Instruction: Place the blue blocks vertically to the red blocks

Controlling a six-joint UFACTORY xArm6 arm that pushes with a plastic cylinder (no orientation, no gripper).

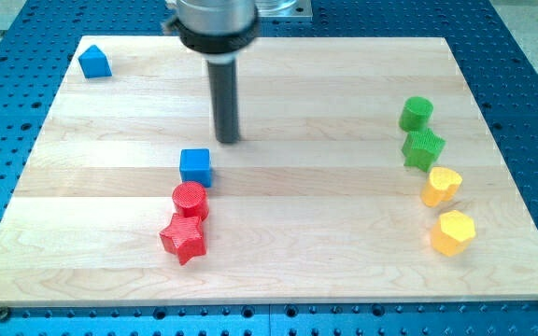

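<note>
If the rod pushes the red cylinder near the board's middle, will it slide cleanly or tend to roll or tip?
The red cylinder stands on its flat end and looks squat, so it would probably slide rather than roll or tip. An off-centre push from my tip may slip around its round side. It appears to touch the red star, so that would likely shift too.

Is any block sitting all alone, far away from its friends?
Yes. One blue block sits alone in the view's top left corner, while the blue cube touches the red cylinder above the red star. My tip is near the cube.
</note>
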